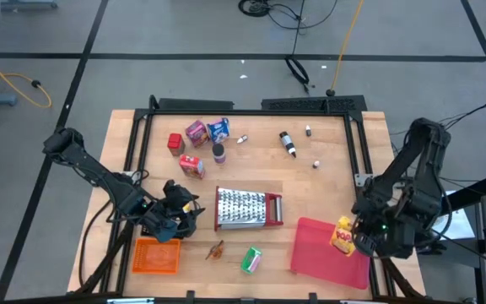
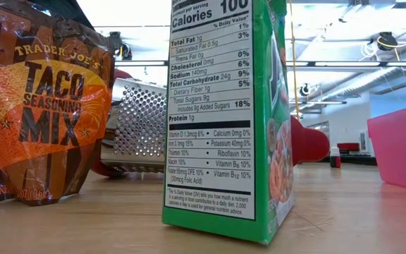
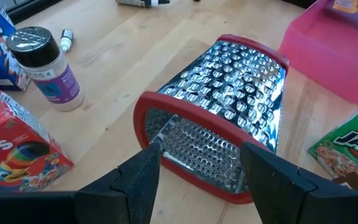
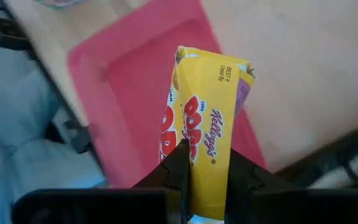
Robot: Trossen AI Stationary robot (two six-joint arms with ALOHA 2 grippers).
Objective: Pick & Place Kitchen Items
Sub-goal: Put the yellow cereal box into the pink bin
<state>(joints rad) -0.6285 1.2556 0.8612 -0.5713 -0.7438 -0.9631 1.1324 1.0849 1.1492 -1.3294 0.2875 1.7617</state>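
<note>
Gripping a small yellow cardboard cereal box [image 4: 207, 130], the right hand [image 4: 207, 171] hangs over the flat red plastic tray [image 4: 114, 74]; lowering and releasing seems next. Left hand [image 3: 201, 171] waits released beside the steel grater [image 3: 222, 118].

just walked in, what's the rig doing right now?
Sorting toy groceries. The right gripper is shut on a yellow cereal box, holding it over the red tray at the table's right front. The left gripper is open, facing the steel grater mid-table. The other boxes and bottles lie scattered on the table.
</note>
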